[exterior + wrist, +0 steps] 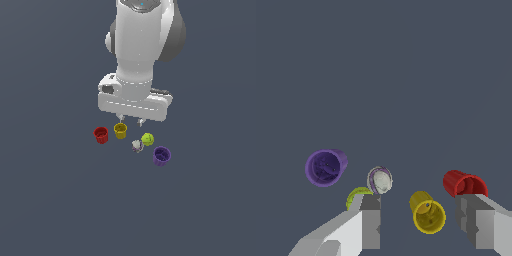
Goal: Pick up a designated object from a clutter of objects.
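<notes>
Below the spread, empty gripper [130, 120], upright purple cup [161, 156], red cup [101, 134], yellow cup [120, 130], contents unclear.

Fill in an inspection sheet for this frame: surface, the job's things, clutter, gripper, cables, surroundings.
Surface: plain dark grey floor.
Job's things: purple cup upright, apart from the others, untouched.
Clutter: red cup, yellow cup, yellow-green ball, whitish lumpy object beside the ball.
Gripper: gripper open, empty, above the yellow cup and ball.
Cables: nothing seen.
Surroundings: nothing seen.
</notes>
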`<state>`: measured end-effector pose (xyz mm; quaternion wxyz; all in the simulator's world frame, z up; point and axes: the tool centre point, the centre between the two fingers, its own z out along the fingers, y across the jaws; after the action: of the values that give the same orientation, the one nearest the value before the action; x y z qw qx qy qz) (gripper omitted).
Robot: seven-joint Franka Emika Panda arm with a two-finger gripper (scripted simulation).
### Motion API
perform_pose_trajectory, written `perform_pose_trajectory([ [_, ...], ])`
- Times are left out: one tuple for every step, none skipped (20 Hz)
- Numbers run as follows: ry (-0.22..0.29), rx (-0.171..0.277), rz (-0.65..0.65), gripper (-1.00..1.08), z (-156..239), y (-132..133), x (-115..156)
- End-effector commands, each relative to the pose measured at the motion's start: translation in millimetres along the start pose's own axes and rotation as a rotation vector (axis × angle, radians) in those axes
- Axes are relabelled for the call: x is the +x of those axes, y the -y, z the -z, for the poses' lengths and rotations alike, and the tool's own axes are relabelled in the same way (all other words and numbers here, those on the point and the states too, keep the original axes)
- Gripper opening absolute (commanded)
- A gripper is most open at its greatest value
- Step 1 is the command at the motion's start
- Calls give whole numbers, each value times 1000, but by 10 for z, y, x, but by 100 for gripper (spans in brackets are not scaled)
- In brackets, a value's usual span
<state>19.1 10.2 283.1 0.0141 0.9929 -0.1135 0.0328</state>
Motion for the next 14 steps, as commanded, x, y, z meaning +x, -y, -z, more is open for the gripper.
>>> perform_pose_trajectory([
  [-8, -6, -44, 28, -120, 74, -8],
  [-12, -9, -62, 28, -167, 103, -12],
  [-15, -11, -79, 28, -214, 132, -17],
  [-19, -13, -96, 28, -261, 160, -22],
  [-23, -16, -114, 28, -307, 189, -28],
  [-27, -18, -131, 28, -352, 217, -35],
  [-31, -20, -148, 28, -397, 245, -42],
  [-35, -22, -165, 28, -442, 273, -50],
  [-40, -25, -181, 28, -487, 301, -58],
  [-44, -27, -198, 28, -531, 329, -67],
  [-49, -29, -215, 28, -574, 356, -77],
  [-54, -30, -231, 28, -617, 383, -86],
  [-59, -32, -248, 28, -660, 410, -97],
  [-64, -34, -264, 28, -701, 437, -108],
])
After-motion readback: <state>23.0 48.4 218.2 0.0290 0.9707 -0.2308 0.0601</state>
